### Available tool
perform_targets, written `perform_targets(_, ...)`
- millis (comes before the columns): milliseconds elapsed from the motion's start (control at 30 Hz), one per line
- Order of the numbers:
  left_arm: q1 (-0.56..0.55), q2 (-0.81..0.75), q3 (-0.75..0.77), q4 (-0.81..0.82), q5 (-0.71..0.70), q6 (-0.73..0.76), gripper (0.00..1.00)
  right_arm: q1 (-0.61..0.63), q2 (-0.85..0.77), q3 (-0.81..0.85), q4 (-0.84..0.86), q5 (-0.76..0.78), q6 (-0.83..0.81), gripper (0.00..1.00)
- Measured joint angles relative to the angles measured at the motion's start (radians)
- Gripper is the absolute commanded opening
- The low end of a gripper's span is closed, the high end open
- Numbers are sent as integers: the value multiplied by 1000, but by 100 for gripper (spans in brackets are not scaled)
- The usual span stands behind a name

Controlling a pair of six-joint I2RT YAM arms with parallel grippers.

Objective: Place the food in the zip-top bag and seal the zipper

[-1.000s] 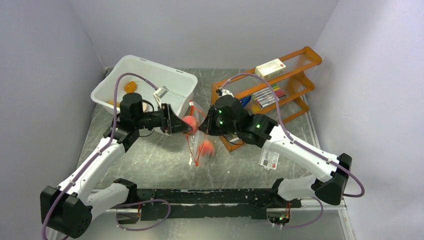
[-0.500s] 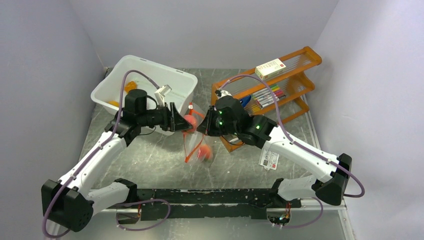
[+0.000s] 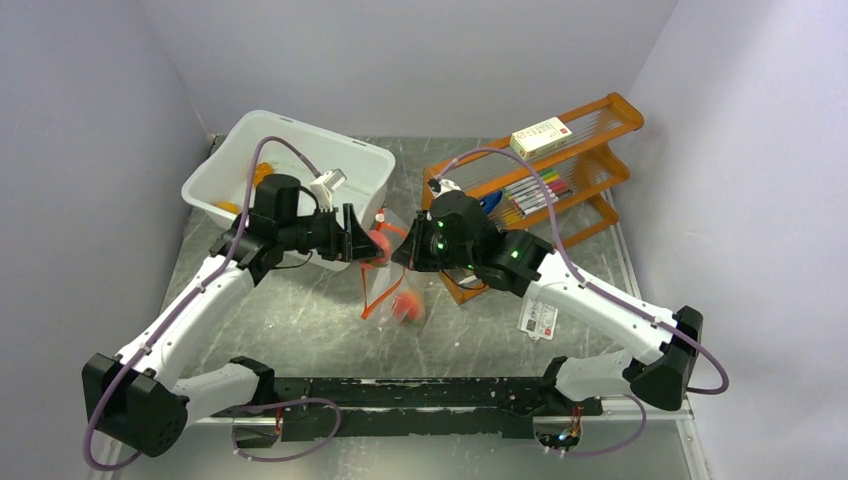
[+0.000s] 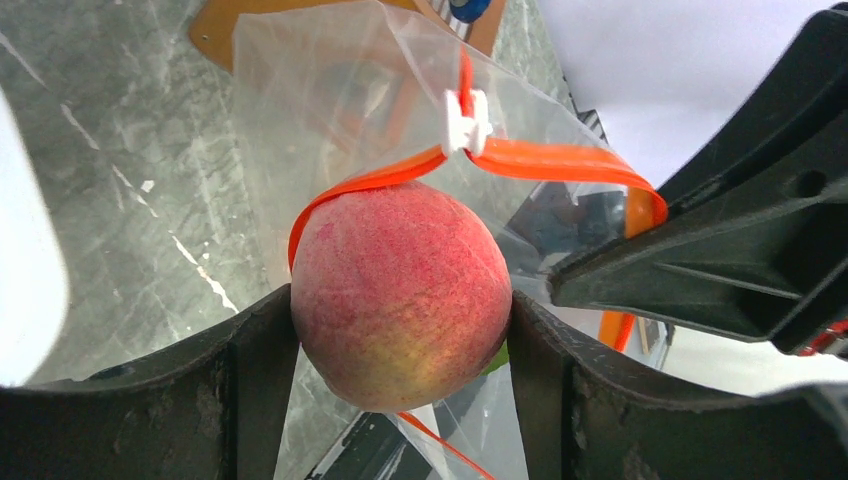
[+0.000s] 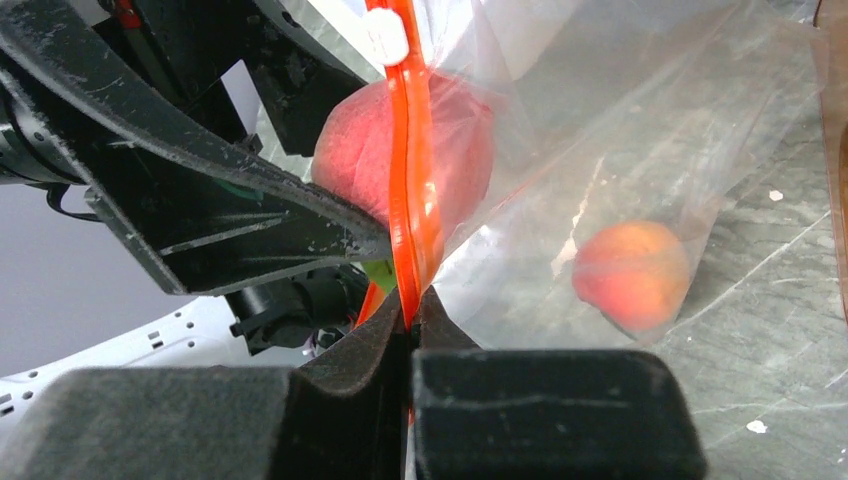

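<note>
The clear zip-top bag (image 5: pixel 640 150) has one peach-pink fruit (image 5: pixel 632 275) at its bottom. The white tub (image 3: pixel 300 150) holds an orange fruit (image 3: pixel 262 172). The left gripper (image 4: pixel 400 335) squeezes a fuzzy red-pink peach (image 4: pixel 400 290) right at the bag's mouth. The right gripper (image 5: pixel 410 310) pinches the orange-red zipper (image 5: pixel 412 200) tight.

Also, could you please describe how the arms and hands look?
The left arm and right arm have white links, black joints and a purple cable each; green lights dot the right one. The left hand and right hand are black and wedge-shaped.
</note>
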Motion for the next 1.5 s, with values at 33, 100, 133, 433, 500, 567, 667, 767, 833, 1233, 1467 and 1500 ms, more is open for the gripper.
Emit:
perform_targets(33,0,0,0,2,11,-5,45,0,2,0,2,0,0,0)
perform_targets(100,0,-2,-1,15,40,-25,46,0,8,0,4,0,0,0)
perform_targets(133,-1,-6,-1,23,53,-37,46,0,12,0,4,0,0,0)
perform_targets(433,3,-50,-1,45,88,-82,45,3,8,-3,3,3,3,0)
perform_targets(500,3,-54,-1,49,97,-94,46,3,7,-6,1,5,4,0)
perform_targets(567,3,-66,-1,67,119,-114,47,3,7,-11,0,10,8,0)
perform_targets(667,0,-105,-11,133,167,-161,46,3,8,-13,2,18,11,0)
perform_targets(767,-1,-149,-42,247,227,-227,47,3,8,-13,3,24,11,0)
perform_targets(833,-2,-166,-66,327,264,-275,48,3,8,-13,3,27,11,0)
perform_targets(1233,-2,-151,-122,433,317,-321,47,3,8,-13,4,45,19,0)
perform_targets(1467,-2,-144,-127,276,243,-206,46,3,7,-13,3,45,18,0)
perform_targets(1500,-2,-144,-126,249,227,-188,46,3,7,-13,2,45,18,0)
